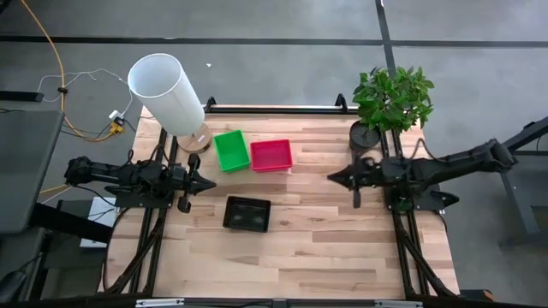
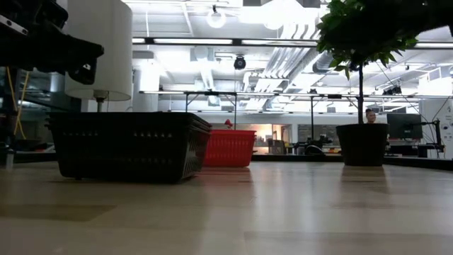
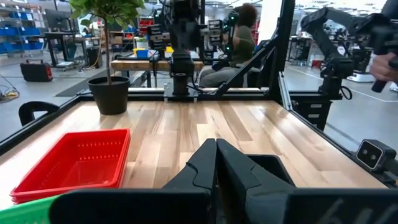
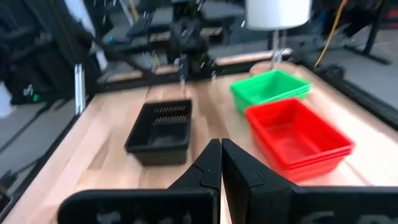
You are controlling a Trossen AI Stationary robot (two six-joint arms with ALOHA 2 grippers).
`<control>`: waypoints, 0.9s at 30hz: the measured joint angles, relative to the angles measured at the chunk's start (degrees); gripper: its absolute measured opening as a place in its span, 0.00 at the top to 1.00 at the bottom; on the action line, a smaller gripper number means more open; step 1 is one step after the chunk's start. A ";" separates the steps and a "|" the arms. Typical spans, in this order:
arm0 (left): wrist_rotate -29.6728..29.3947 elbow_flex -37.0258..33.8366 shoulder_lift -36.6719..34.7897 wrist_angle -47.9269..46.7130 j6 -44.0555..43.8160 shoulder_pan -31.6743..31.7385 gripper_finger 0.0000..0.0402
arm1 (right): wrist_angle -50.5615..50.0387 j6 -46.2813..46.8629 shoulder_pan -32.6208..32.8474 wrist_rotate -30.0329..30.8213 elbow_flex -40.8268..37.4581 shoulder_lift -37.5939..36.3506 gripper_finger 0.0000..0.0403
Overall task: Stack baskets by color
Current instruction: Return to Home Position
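black baskets (image 2: 127, 145) near left gripper (image 1: 211, 183) fingertips | green baskets (image 1: 231, 150), red baskets (image 1: 271, 156) beyond right gripper (image 1: 332, 177) fingertips | both pairs pressed together

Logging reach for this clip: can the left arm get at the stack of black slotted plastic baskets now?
Probably yes: the left gripper, shut, hangs near the black plastic basket stack, with only bare wooden table between them.

My left gripper (image 1: 205, 183) and right gripper (image 1: 334, 178) point at each other. Ahead-left of the left gripper sits the first basket stack (image 1: 231, 150), with the second stack (image 1: 271, 155) just beside it, nearer the right gripper. The third stack (image 1: 247, 214) lies ahead-right of my left gripper, apart from both.
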 joint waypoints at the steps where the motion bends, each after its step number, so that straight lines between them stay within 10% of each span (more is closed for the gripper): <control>1: 0.00 0.01 0.00 0.00 0.00 0.00 1.00 | -0.19 -0.05 -0.81 -0.18 -0.72 -2.21 1.00; 27: 0.00 -0.01 0.00 0.00 -0.02 0.00 1.00 | 0.35 -3.51 -13.03 -10.07 -19.00 -32.17 1.00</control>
